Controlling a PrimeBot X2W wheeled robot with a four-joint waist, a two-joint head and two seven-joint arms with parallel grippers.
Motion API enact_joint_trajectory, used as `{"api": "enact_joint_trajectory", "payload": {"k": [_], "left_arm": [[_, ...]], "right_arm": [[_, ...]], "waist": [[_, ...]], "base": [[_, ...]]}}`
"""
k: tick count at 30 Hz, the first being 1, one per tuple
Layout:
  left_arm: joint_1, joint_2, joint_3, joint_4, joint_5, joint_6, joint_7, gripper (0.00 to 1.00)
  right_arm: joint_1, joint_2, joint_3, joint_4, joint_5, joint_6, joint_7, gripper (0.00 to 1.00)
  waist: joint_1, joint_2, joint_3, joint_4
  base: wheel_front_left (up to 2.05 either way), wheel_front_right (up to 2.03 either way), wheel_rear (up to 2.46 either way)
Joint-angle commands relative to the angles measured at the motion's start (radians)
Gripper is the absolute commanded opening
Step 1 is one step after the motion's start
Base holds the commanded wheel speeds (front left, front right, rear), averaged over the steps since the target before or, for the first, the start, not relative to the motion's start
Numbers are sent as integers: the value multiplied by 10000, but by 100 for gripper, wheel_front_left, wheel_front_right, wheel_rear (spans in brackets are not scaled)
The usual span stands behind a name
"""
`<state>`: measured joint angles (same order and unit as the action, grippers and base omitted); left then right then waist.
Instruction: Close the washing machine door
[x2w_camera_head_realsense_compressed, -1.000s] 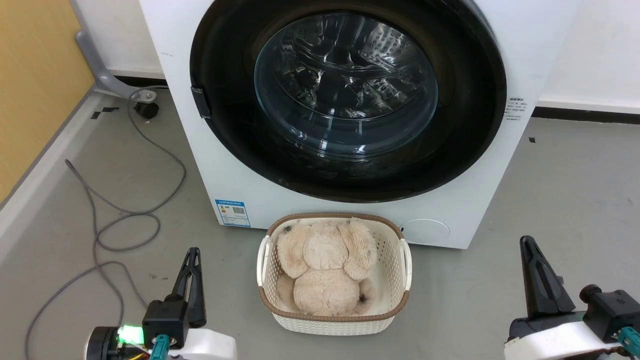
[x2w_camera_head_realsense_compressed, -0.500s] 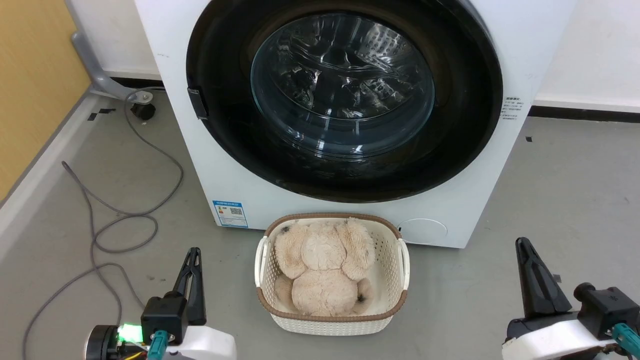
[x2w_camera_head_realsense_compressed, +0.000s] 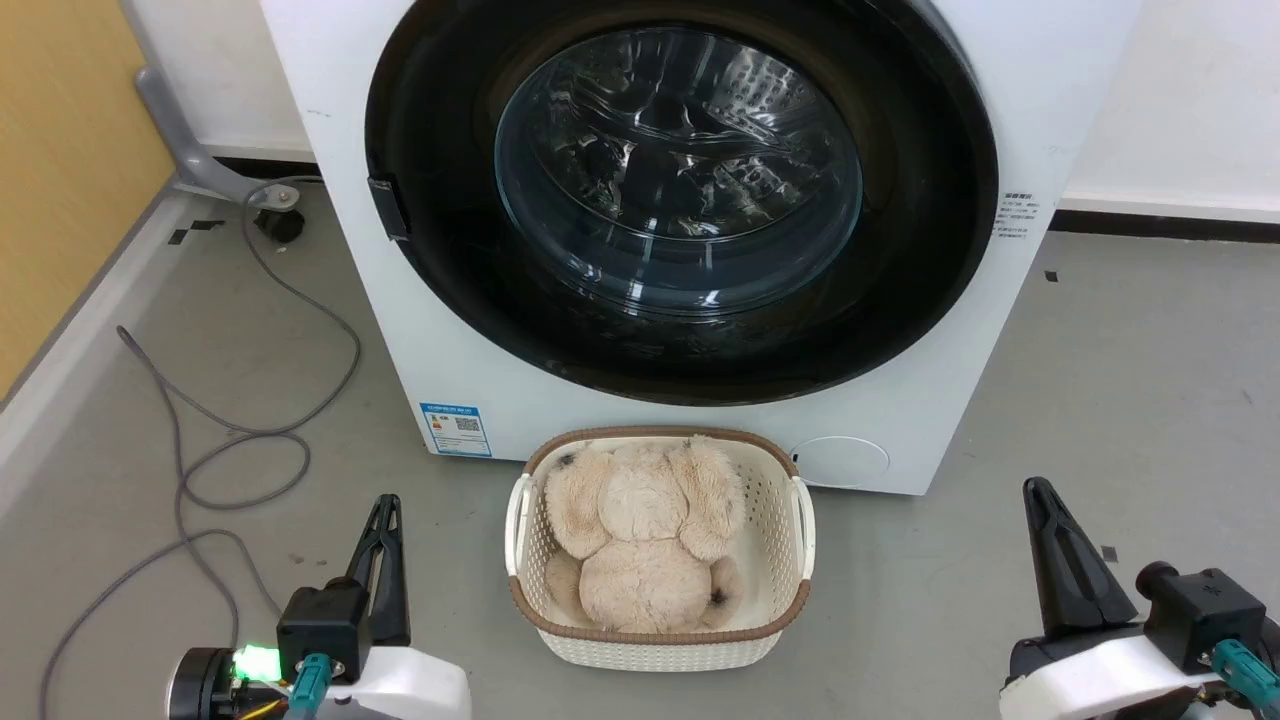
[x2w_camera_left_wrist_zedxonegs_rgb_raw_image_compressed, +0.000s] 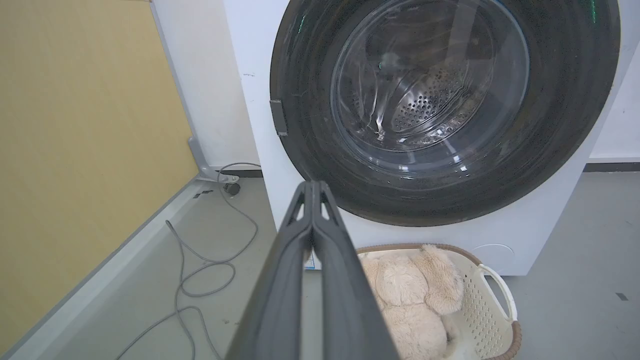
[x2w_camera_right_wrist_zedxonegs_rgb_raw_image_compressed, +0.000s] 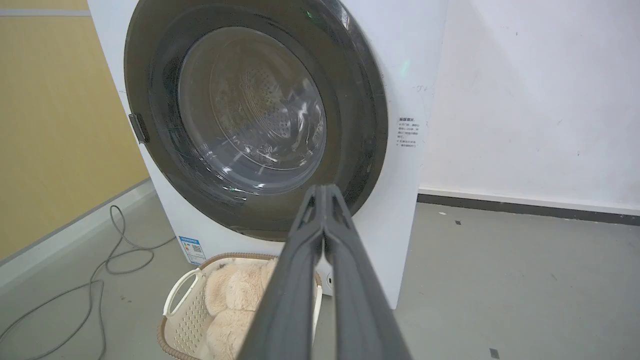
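Door work is looking all but finished from where I am standing: the washing machine door (x2w_camera_head_realsense_compressed: 680, 190) is lying flat against the front of the washing machine (x2w_camera_head_realsense_compressed: 440, 360). Its black ring is sitting flush with the white panel in both wrist views, and I am seeing no gap at its edge, though I cannot tell whether the catch has clicked. Over the last second the whole head view is sliding a little, with machine, basket (x2w_camera_head_realsense_compressed: 800, 520) and cable (x2w_camera_head_realsense_compressed: 250, 430) drifting together toward the left. I am taking that as my head moving, not the things, and the door is showing the same shut face throughout. My left claw (x2w_camera_head_realsense_compressed: 385, 505) is hanging low at my left, fingers pressed together and holding nothing. My right claw (x2w_camera_head_realsense_compressed: 1038, 490) is hanging low at my right, likewise pressed together and empty. Both are well apart from the door. The basket with the plush toy (x2w_camera_head_realsense_compressed: 640, 540) is sitting just in front of the machine, below the door. I am judging that only a confirming push might be remaining.
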<state>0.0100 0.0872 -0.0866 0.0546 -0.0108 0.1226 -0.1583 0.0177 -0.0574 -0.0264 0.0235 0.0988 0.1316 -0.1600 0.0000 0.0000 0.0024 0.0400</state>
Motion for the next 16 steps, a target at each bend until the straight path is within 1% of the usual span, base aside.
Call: {"api": "enact_joint_trajectory", "payload": {"k": [1,16], "left_arm": [[-39,-16,48,-65,35,-59,51,0],[-51,-86,212,-161,50,-293,357,0]], "right_arm": [[-56,29,19,-64,-35,-4,59,0],[-80,37,68,-98,-226,-5,367,0]], "waist": [[0,0,-1,-8],[0,0,-5,-86]], "base": [[0,0,0],[0,0,0]]}}
